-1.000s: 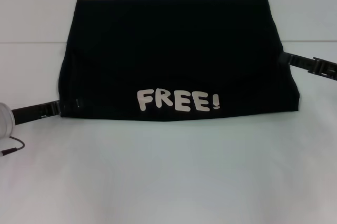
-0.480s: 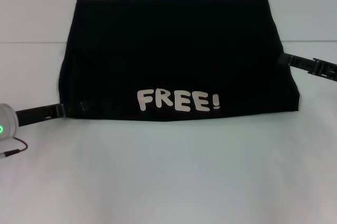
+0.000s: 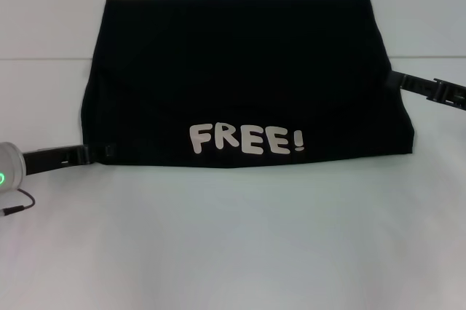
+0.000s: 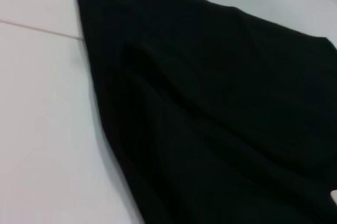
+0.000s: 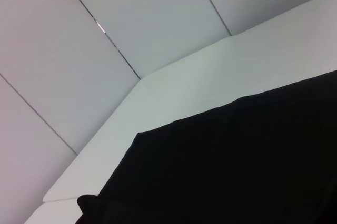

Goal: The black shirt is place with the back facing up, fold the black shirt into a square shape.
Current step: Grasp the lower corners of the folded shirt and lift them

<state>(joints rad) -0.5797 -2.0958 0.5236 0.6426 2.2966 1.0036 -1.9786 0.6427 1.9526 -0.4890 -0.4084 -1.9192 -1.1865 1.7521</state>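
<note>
since a second ago the left gripper [image 3: 91, 153] has shifted only slightly sideways while the right gripper [image 3: 389, 78] has held its place. nearest the robot, at about seven o'clock of the cloth, the left gripper sits at the near-left corner of the black shirt [image 3: 240, 84], its tip against or just under the hem; whether its claw is spread or pinching fabric, i cannot tell. the shirt lies flat in the middle of the table as a wide folded band, with the white "free!" lettering [image 3: 246, 139] along its near edge at six o'clock. the left wrist view shows only gently rippled black cloth [image 4: 210, 108] beside bare tabletop. farther off, at about three o'clock, the right gripper meets the right edge of the shirt; its claw cannot be made out either. the shape is wider than deep, so it looks part folded. to finish well, each side probably needs a firm hold through all layers, then a level sweep across, keeping edges aligned and the cloth free of creases.
</note>
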